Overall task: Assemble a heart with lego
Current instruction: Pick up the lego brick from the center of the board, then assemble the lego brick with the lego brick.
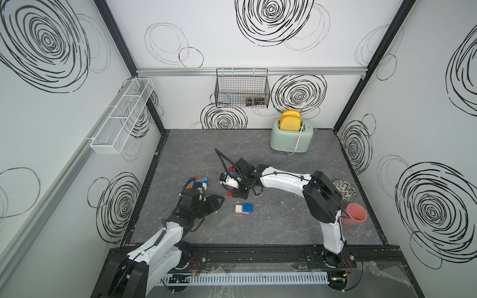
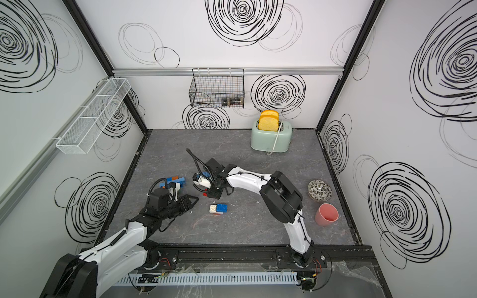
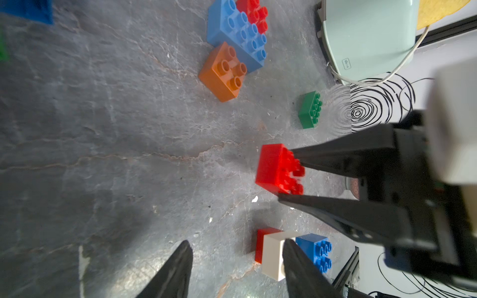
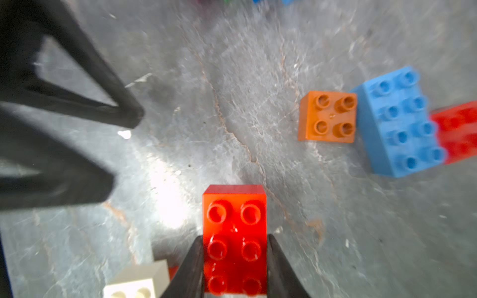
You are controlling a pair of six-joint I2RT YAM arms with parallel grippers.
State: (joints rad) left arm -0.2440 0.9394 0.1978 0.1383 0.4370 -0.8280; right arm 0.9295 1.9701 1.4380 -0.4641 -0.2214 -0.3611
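Two claws | right claw (image 4: 234,241) pinching red brick (image 4: 234,219) | started stack (image 1: 244,209) of white, blue and red just beside it | left claw (image 3: 236,243) spread, empty, near | orange brick (image 4: 327,116) and light-blue brick (image 4: 397,121) loose beyond | heart barely begun, judging by unjoined bricks | grey marbled table (image 1: 284,219), swirl-marked walls (image 1: 258,38)

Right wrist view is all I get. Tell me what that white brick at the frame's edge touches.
Observer: The white brick adjoins a blue brick; a red base shows under the white one.
Operator: List any brick I can't see.
Observer: A green brick lies alone, on the toaster side of your red brick.
Operator: Name what's by my elbow.
Observer: A pink cup stands beside it.
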